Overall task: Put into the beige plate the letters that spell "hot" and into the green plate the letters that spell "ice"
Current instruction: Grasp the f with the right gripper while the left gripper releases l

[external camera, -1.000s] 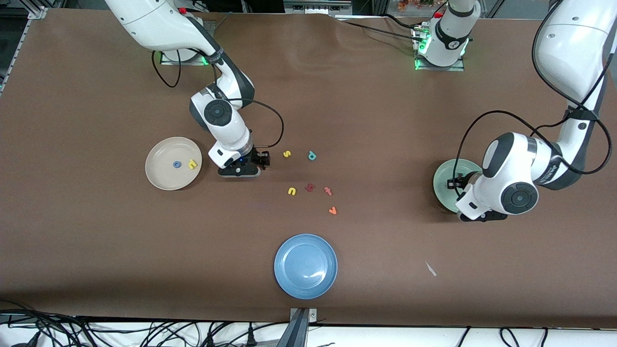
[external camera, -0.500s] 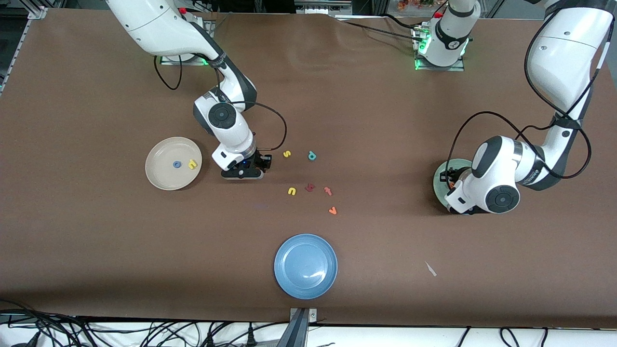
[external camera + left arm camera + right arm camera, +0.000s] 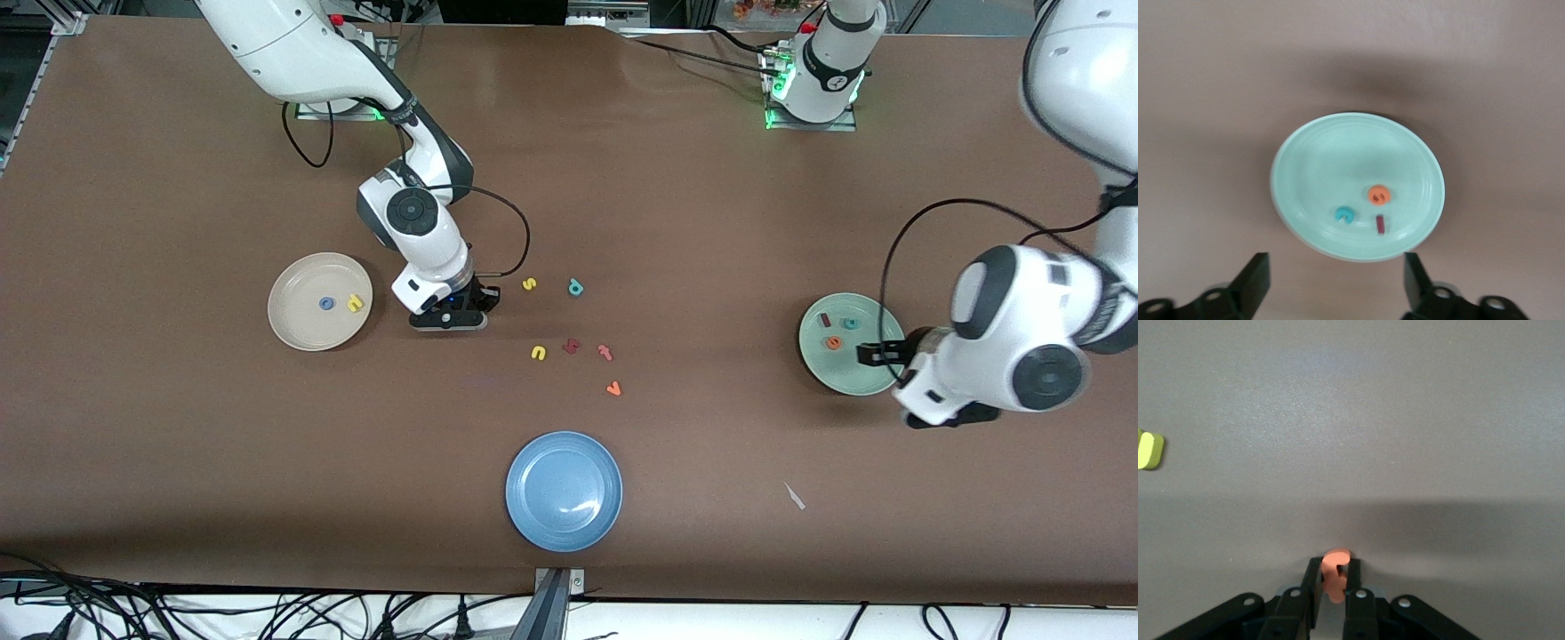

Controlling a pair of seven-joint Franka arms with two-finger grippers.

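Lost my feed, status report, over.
Right gripper shut on orange t, low at the table. Left gripper open above green plate; ice letters in.

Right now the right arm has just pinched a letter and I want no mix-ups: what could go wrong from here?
1. The right gripper holds the orange "t" only by its lower part, so it might twist or slip out on the way to the beige plate.
2. An orange letter and a pinkish-red one lie loose mid-table, easy to confuse.
3. The open left gripper hangs by the green plate; it's too high to nudge it.
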